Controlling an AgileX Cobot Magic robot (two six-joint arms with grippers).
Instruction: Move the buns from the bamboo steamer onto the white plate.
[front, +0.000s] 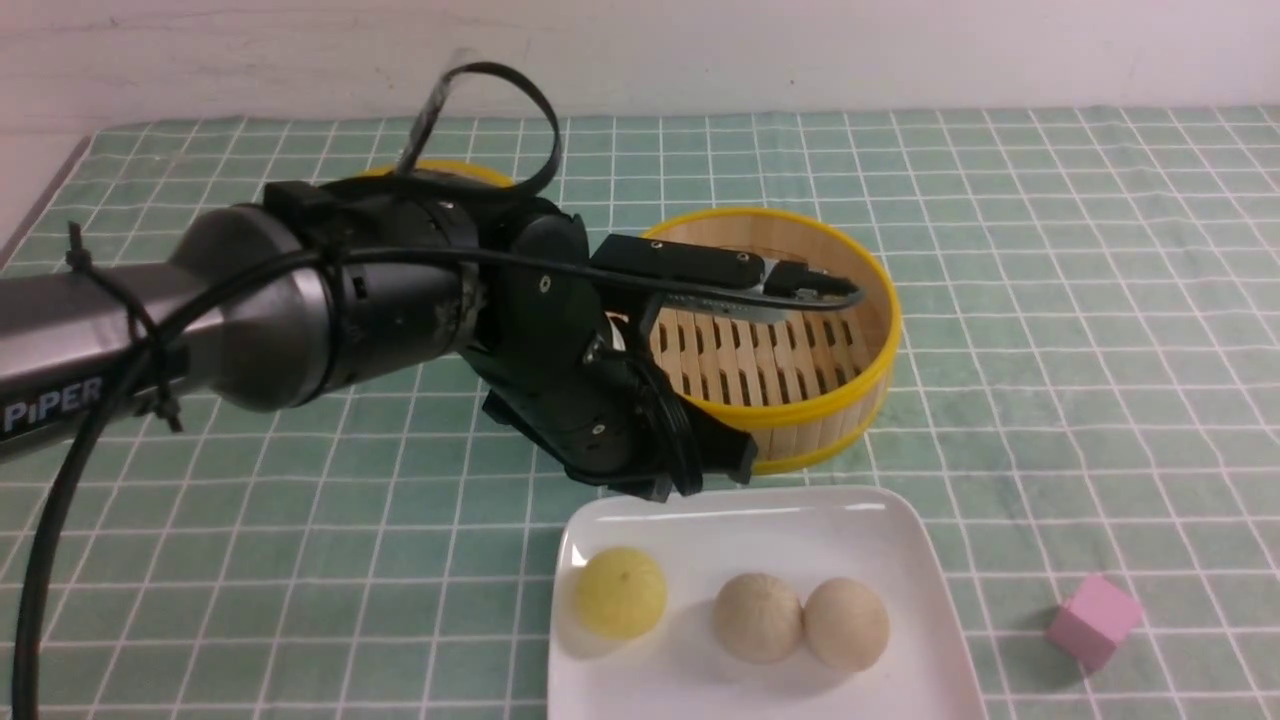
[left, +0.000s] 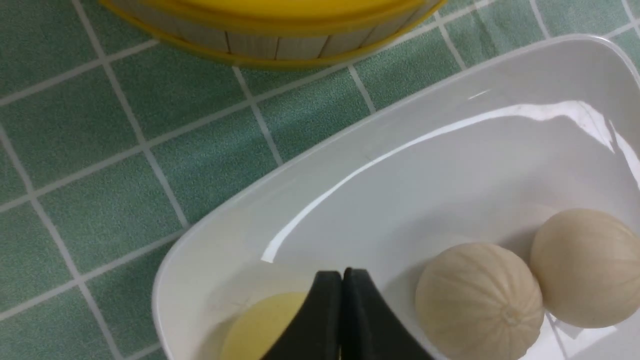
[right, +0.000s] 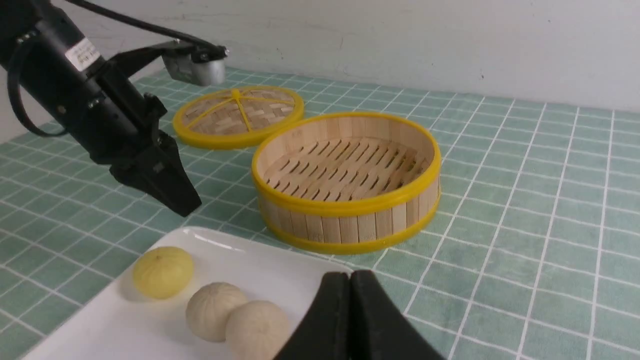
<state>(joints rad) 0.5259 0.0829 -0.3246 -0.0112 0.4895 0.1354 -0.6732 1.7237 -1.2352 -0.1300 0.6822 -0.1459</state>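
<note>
The pale yellow bun (front: 620, 592) lies at the left of the white plate (front: 900, 540). The smooth cream bun (front: 846, 623) lies at the plate's right, touching a greyer ridged bun (front: 757, 617) in the middle. The bamboo steamer (front: 770, 330) stands behind the plate with nothing on its slat floor (right: 345, 170). My left gripper (front: 690, 480) hangs shut and empty just above the plate's back left edge, near the yellow bun (left: 260, 325). My right gripper (right: 350, 277) is shut and empty, raised beside the plate's right side, out of the front view.
The steamer's flat woven lid (right: 239, 116) lies behind the steamer to the left, partly hidden by my left arm in the front view. A pink cube (front: 1093, 620) sits on the green checked cloth right of the plate. A white wall runs along the back.
</note>
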